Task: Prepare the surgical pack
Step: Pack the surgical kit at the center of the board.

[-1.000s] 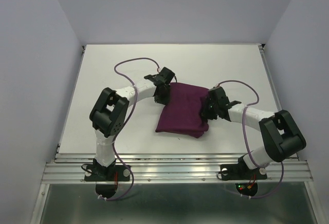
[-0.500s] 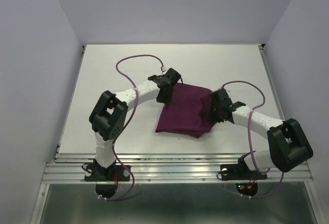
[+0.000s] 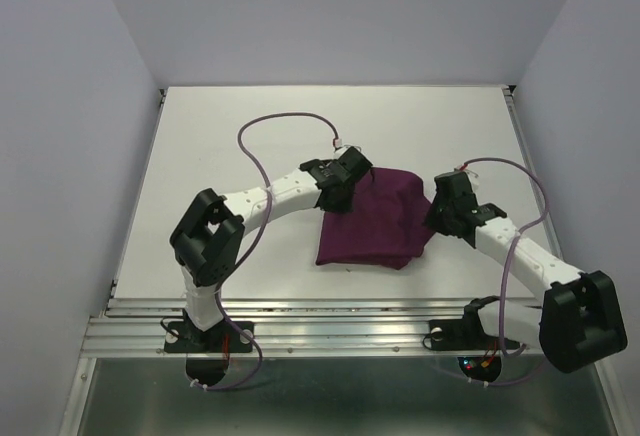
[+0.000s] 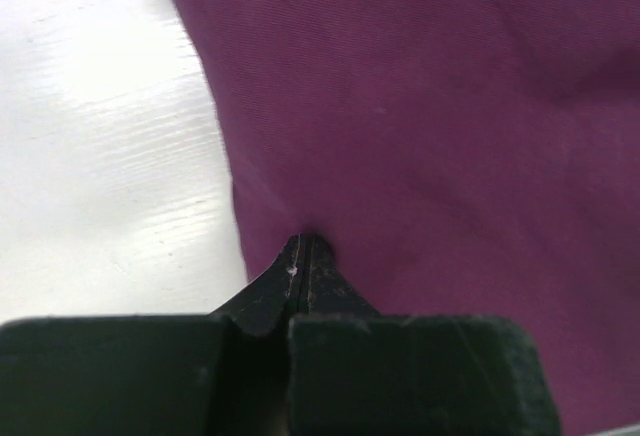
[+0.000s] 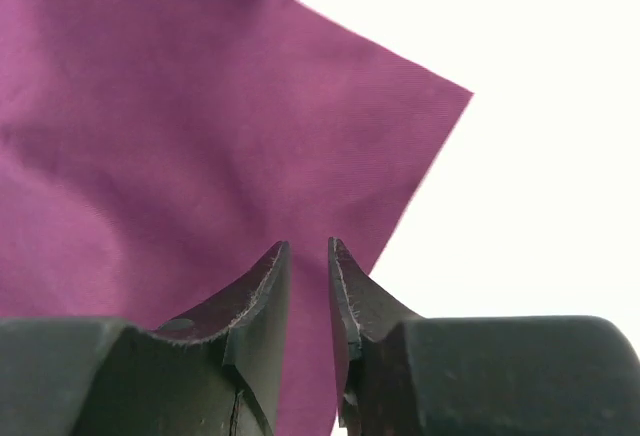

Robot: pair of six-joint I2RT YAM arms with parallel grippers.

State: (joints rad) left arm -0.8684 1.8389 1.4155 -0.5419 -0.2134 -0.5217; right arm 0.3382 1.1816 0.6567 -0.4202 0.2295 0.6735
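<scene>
Plainly left end effector (image 4: 303, 240) pinches purple cloth (image 4: 450, 106); right end effector (image 5: 308, 246) parted, seemingly empty

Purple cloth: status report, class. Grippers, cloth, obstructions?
Left gripper shut on purple cloth, left edge. Right gripper open above right edge. Cloth rumpled on table. No obstruction seen.

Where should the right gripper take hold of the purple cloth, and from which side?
Probably the pointed corner just ahead of the right gripper, approached from the right of the cloth: it juts out over the table, and the left gripper pinches the opposite edge.
</scene>
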